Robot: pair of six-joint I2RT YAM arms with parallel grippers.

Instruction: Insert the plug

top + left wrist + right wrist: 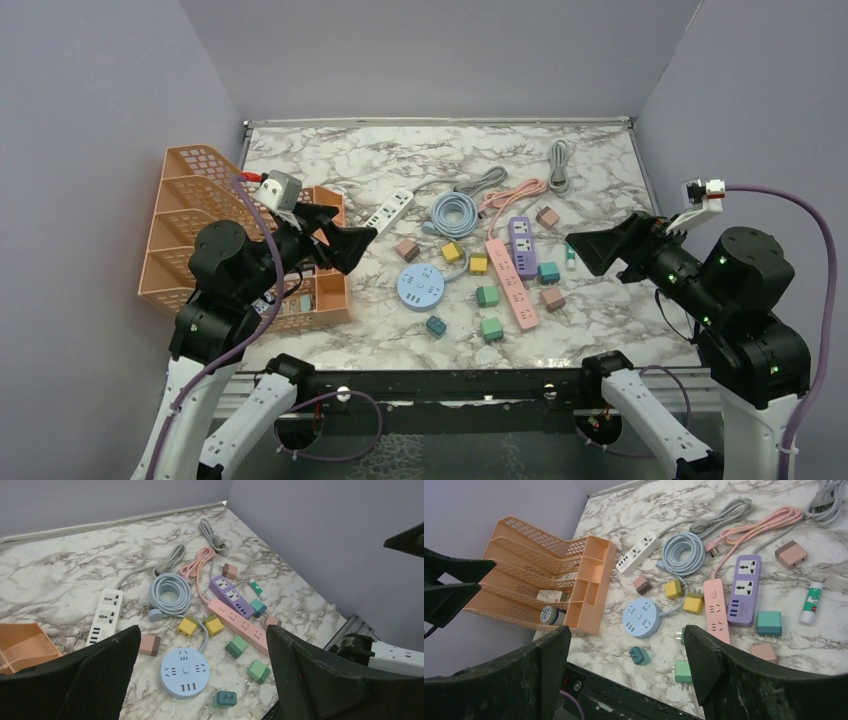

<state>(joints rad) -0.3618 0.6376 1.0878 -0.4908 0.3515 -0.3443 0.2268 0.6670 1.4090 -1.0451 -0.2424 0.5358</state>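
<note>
We are holding the left gripper wide open, its black fingers spreading to both sides of the left wrist view with nothing between them. We are holding the right gripper just as wide, and it too is gripping nothing.

In the top view both are hanging above the marble table, the left one at middle left beside the orange basket and the right one at middle right. Both are pointing toward the centre.

The plugs are lying loose on the tabletop at the centre of the frame, outside the sockets:
- two yellow plugs close together
- a green plug below them
- a dark teal plug lowest

They are lying around the round blue power strip and the pink strip. The purple strip is lying just beside the pink one, and the white strip is sitting further to the upper left.
</note>
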